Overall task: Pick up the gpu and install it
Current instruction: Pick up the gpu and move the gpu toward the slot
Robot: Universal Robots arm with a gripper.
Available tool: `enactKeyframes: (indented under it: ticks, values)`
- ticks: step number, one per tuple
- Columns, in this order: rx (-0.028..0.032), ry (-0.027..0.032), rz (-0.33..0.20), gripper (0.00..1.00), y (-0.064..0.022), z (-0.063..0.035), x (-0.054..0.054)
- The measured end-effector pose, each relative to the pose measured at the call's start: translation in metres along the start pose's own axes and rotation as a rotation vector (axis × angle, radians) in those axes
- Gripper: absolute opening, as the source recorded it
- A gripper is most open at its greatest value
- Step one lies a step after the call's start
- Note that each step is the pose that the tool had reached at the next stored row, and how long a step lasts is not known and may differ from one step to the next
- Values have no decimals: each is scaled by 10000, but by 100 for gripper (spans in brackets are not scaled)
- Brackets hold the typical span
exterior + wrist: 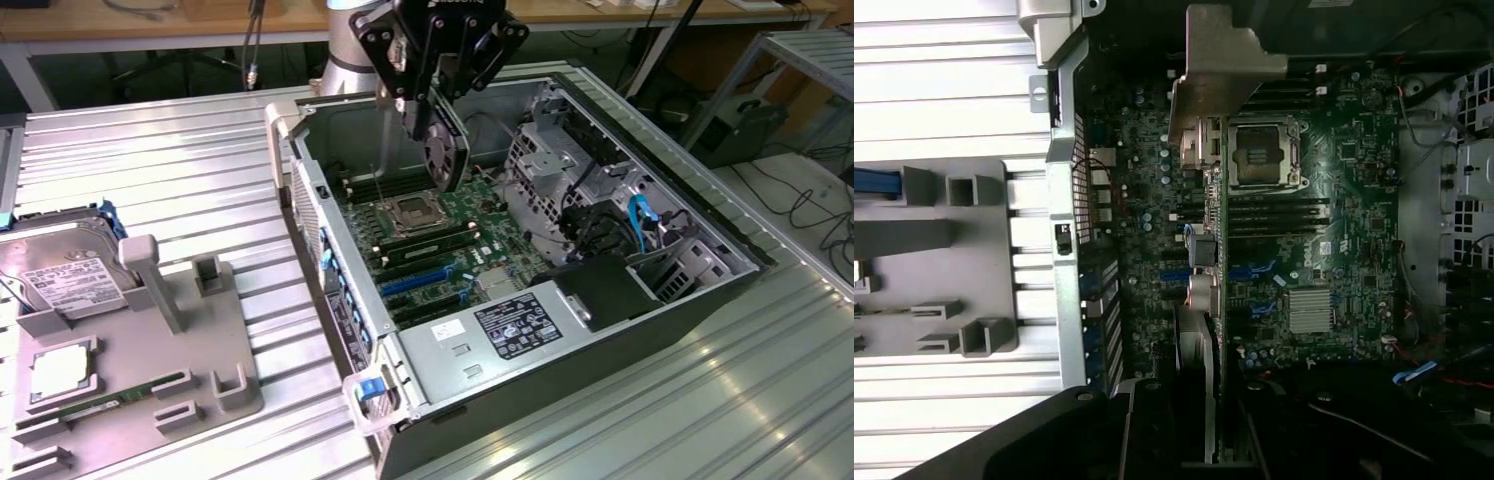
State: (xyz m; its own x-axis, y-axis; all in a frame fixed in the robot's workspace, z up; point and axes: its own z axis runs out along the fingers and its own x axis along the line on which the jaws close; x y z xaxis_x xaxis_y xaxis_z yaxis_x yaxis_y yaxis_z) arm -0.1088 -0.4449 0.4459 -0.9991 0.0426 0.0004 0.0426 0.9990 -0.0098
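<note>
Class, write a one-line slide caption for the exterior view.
Gripper holds the gpu on edge above the motherboard inside the open computer case.

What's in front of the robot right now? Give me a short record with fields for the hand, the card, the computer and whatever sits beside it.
hand: the hand is shut on the gpu, above the open case
gpu: held on edge, hanging over the motherboard, not yet seated in a slot
computer case: open side up, on the metal table
beside it: grey holder tray at the exterior view's left, with a hard drive standing in it
</note>
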Motion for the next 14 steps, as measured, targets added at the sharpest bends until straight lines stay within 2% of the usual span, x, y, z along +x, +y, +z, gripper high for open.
enactKeyframes:
  ticks: [14]
  values:
    - [-2,-38,-1,28,1,4,-29]
